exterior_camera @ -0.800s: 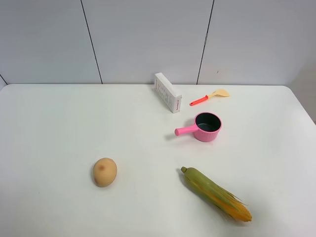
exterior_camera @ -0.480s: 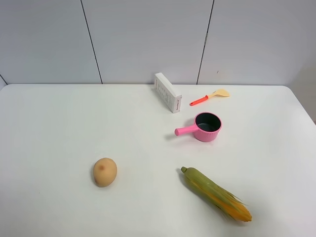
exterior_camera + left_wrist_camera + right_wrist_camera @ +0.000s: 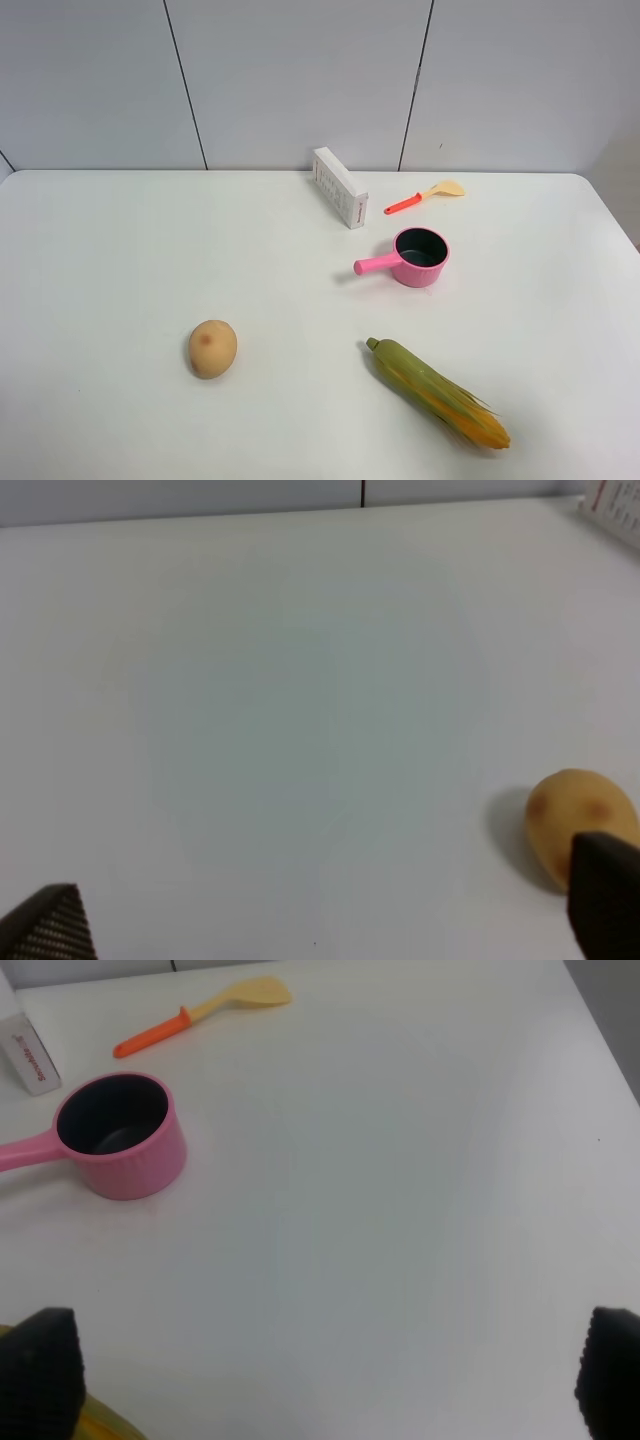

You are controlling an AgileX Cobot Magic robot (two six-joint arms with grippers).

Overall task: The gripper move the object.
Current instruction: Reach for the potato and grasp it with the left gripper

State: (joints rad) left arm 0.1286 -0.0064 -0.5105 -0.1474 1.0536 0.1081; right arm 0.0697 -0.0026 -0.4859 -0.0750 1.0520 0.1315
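The object, a small tan-orange egg shape with a reddish-brown blotch (image 3: 212, 348), lies on the white table (image 3: 120, 260) at the front left. In the left wrist view it (image 3: 575, 815) sits just beyond one black fingertip (image 3: 605, 895); the other fingertip (image 3: 45, 925) is far apart. My left gripper (image 3: 325, 920) is open and empty. My right gripper (image 3: 320, 1380) is open and empty, its fingertips (image 3: 38, 1370) wide apart above bare table. Neither arm shows in the exterior high view.
A pink pot (image 3: 415, 257) with a handle stands right of centre. A green-yellow corn cob (image 3: 437, 393) lies at the front right. A white box (image 3: 339, 187) and an orange-handled spatula (image 3: 425, 196) lie near the back wall.
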